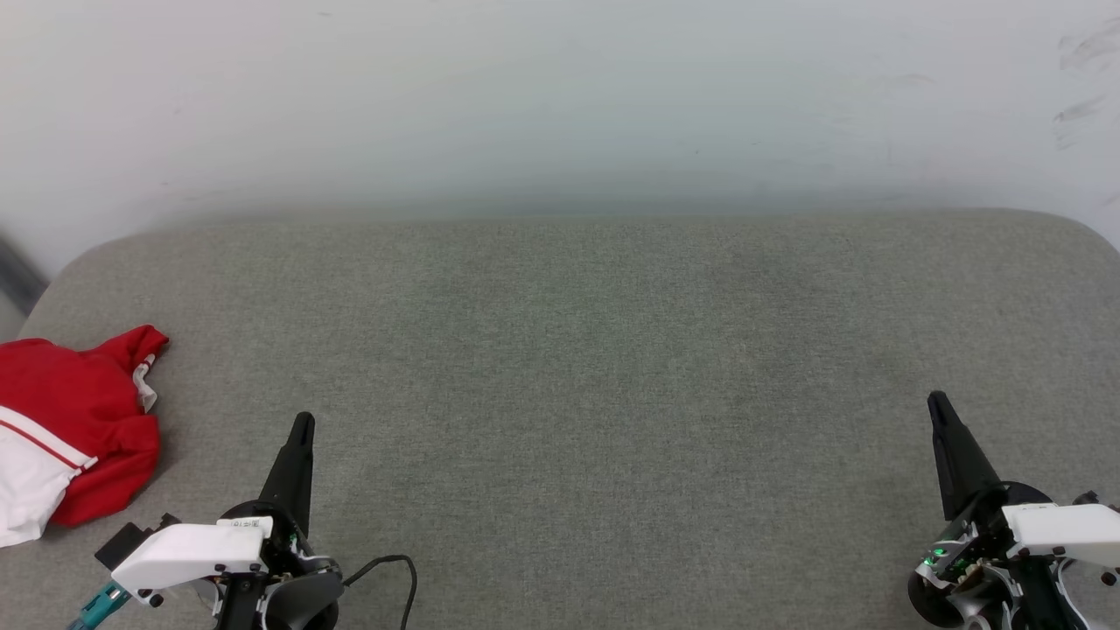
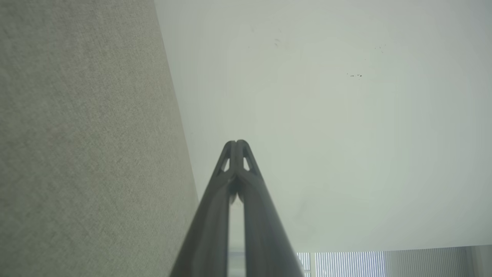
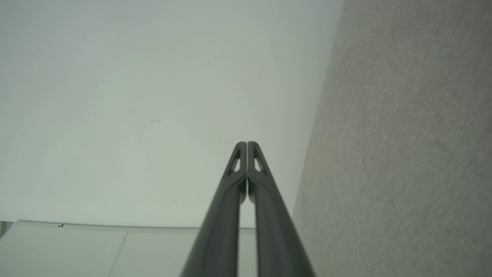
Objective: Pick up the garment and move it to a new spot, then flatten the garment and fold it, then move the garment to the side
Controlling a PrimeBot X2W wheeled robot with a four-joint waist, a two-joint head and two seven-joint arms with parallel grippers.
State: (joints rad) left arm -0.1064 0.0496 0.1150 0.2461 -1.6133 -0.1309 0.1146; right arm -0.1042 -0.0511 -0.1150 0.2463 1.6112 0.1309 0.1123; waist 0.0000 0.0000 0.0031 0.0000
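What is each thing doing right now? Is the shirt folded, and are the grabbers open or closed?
Shirt: crumpled in a heap at the left edge of the pad, not folded, not held.
Left gripper: shut, empty, beside the shirt but apart from it.
Right gripper: shut, empty, far across the pad from the shirt.
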